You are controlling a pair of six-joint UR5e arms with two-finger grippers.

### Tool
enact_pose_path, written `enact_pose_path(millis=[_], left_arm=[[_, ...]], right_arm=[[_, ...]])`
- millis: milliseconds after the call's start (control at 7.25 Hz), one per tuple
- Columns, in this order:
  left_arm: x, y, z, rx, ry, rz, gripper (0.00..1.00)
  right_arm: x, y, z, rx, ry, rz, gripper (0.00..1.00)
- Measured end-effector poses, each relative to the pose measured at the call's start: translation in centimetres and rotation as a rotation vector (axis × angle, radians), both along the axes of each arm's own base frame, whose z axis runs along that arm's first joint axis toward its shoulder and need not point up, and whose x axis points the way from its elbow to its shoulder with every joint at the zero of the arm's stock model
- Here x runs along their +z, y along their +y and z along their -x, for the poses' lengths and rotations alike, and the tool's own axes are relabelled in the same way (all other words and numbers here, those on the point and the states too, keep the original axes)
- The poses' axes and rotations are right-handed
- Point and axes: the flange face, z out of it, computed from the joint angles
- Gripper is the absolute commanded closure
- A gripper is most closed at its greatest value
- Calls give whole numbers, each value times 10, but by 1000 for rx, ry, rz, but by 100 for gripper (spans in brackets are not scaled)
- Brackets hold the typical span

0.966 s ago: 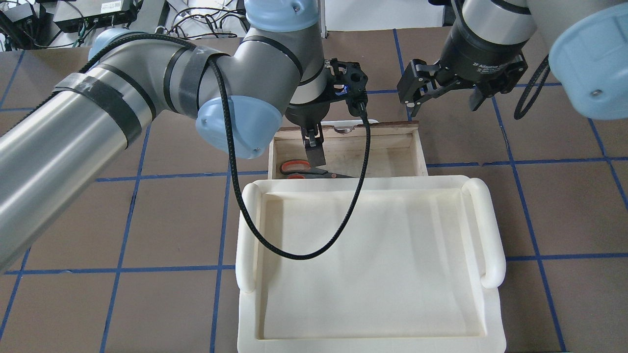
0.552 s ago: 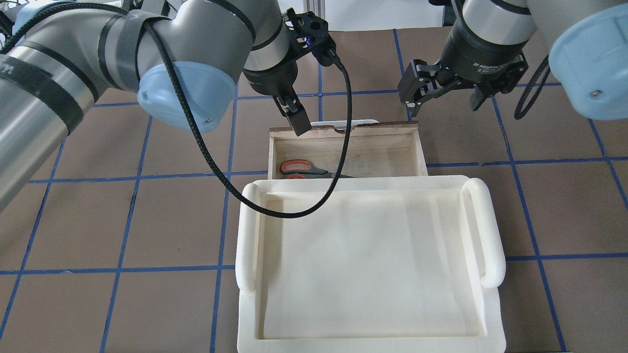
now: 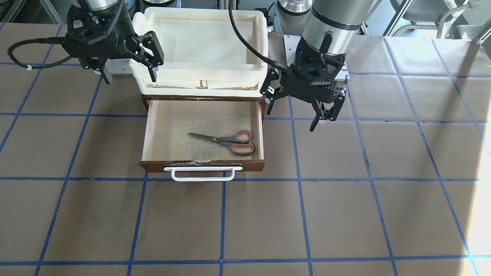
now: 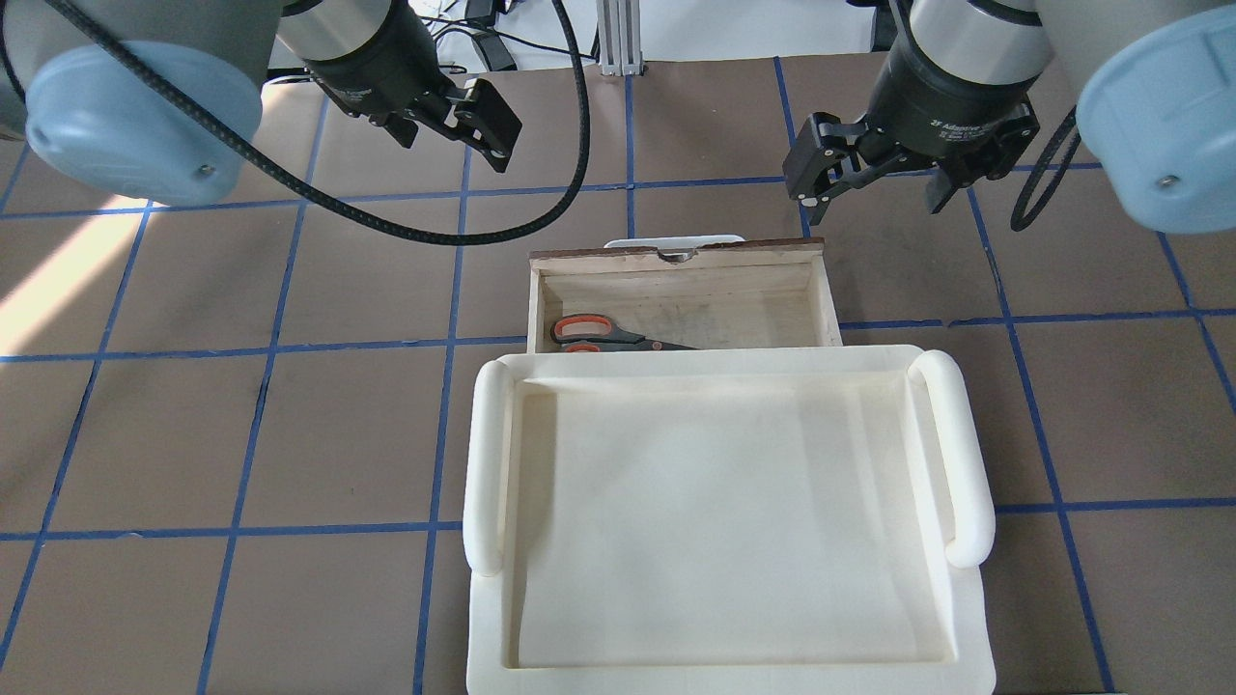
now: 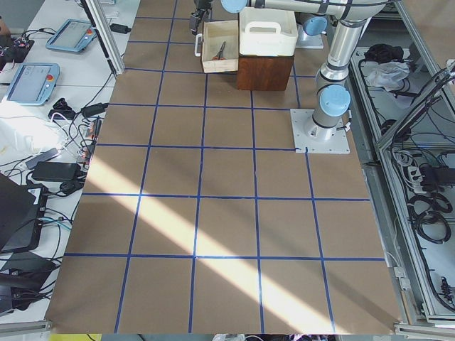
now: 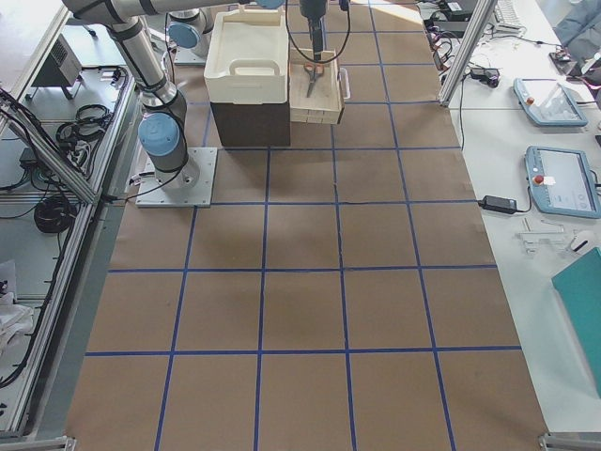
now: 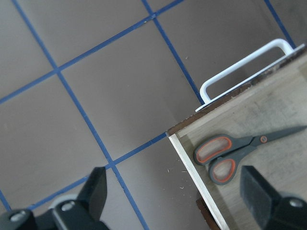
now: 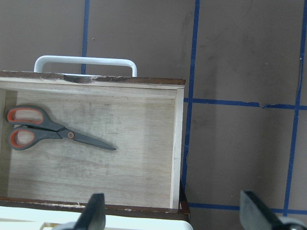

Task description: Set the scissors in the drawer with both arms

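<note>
Scissors (image 3: 226, 141) in drawer (image 3: 201, 165) (apart from left gripper (image 3: 294, 115))

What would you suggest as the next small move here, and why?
Probably bring the right pincer down to the outer side of the white handle to push the drawer shut: the scissors already lie flat inside it, and this pincer and the left pincer both hang open, holding nothing.

I read drawer (image 3: 172, 128) inside as pale plywood, matt, scuffed, stained. Front is dark reddish wood, top edge chipped. Bar handle (image 3: 202, 178) white, smooth, slight sheen. Scissors (image 3: 226, 141): dull grey metal blades, grey plastic handles, orange-red loop lining. Tray (image 4: 724, 521) cream plastic, smooth, matt. Table cover (image 3: 402, 218) brown, matt, paper-like. Tape lines (image 3: 345, 179) blue.
</note>
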Motion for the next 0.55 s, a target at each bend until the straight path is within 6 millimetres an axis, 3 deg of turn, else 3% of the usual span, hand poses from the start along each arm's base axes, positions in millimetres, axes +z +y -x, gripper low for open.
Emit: enact_pose_path(millis=[276,552], left_arm=[[4,-1,-54,204,12,-72,0],[2,1,-95,297,13,-115,0]], right_arm=[[4,-5,0,-5,-2,44,0],[4,-6,0,-3,-4,50,0]])
